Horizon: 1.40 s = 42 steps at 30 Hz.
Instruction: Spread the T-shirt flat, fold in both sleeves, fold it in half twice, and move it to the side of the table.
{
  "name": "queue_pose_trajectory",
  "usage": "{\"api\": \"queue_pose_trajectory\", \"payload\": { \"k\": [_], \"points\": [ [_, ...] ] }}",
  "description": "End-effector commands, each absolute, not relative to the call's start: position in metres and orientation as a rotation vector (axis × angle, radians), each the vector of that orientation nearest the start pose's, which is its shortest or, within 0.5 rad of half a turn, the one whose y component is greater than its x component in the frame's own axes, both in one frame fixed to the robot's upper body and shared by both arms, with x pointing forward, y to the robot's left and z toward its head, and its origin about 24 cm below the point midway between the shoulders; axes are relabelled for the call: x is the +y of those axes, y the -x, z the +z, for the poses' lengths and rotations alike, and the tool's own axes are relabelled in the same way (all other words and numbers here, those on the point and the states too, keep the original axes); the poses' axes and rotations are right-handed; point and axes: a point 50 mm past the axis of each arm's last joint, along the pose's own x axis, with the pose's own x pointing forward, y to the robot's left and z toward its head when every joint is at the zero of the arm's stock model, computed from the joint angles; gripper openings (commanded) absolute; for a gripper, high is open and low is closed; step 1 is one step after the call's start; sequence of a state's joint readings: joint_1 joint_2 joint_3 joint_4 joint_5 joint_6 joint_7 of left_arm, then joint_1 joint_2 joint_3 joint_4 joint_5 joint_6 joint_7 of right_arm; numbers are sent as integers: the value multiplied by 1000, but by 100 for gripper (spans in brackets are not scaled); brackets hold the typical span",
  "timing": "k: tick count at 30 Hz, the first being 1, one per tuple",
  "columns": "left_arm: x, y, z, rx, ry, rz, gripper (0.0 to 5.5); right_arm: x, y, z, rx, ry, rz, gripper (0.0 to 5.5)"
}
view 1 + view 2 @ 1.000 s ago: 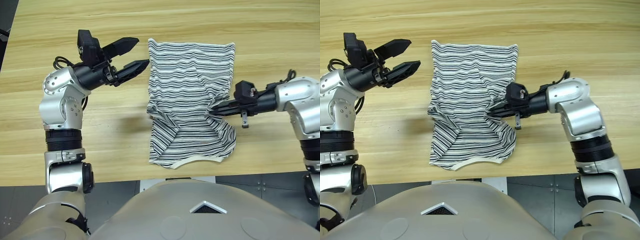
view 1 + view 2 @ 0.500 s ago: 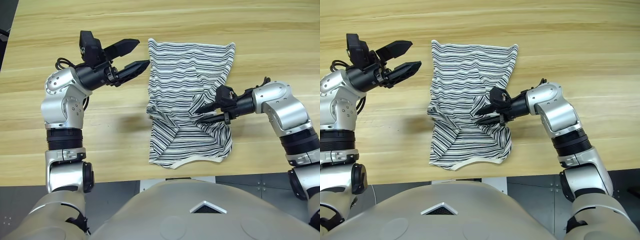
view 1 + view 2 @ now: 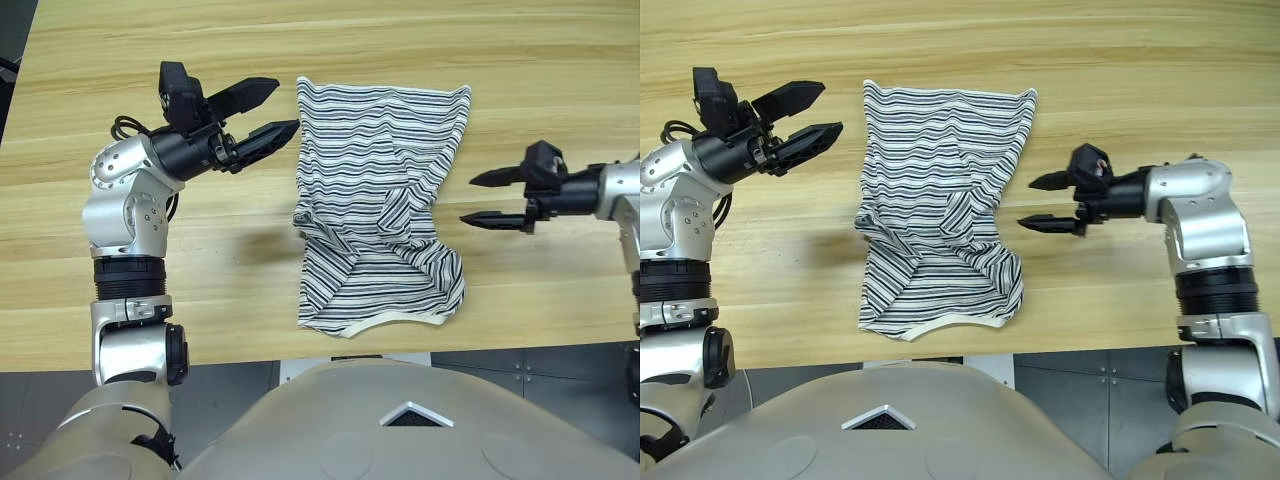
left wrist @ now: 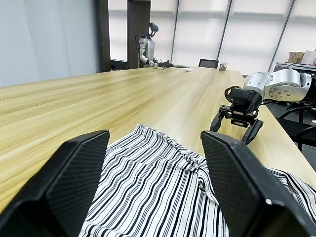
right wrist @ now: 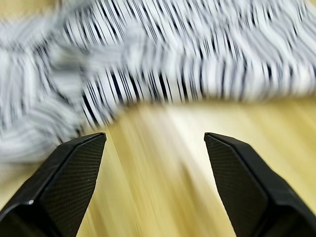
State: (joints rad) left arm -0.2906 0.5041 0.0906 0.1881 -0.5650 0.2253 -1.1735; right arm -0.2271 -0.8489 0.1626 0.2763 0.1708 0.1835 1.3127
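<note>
Mid-task: striped T-shirt (image 3: 375,200) on wooden table (image 3: 560,60), sleeves seem folded in, rumpled; half-folds, move aside left. L gripper (image 3: 285,103), R gripper (image 3: 467,199) spread, empty, flanking it.

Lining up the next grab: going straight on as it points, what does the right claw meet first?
Probably the T-shirt, past bare table; how high the right claw sits is unclear.

In the right wrist view the T-shirt (image 5: 163,64) is a smear of stripes, its folds not to be told apart, and the right fingers (image 5: 64,182) are cut off at the edge. In the left wrist view the left fingers (image 4: 74,187), also cut off, hide the shirt's nearest part. In the eye views its bunched middle covers the cloth beneath.
</note>
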Motion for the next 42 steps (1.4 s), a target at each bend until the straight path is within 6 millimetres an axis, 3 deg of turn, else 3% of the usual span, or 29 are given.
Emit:
{"api": "queue_pose_trajectory", "payload": {
  "k": [1,7,14,23,28,36,40,42],
  "points": [
    [211,-278,108,-21,98,-1107,347,-274,-230,46,776,477,1237,368],
    [212,-277,107,-11,99,-1108,347,-251,-209,37,758,433,1394,368],
    [211,-277,105,-12,109,-1107,347,-221,-212,43,600,378,1389,368],
    [211,-280,104,-10,110,-1102,347,-203,-212,52,522,347,1408,368],
    [210,-282,104,-14,108,-1103,347,-188,-202,58,488,315,1475,368],
    [210,-282,104,-17,114,-1101,347,-178,-190,57,495,262,1520,368],
    [210,-282,104,-16,112,-1100,347,-182,-198,58,487,271,1467,368],
    [209,-280,97,4,16,-1078,347,-187,-204,65,453,256,1431,368]
  ]
}}
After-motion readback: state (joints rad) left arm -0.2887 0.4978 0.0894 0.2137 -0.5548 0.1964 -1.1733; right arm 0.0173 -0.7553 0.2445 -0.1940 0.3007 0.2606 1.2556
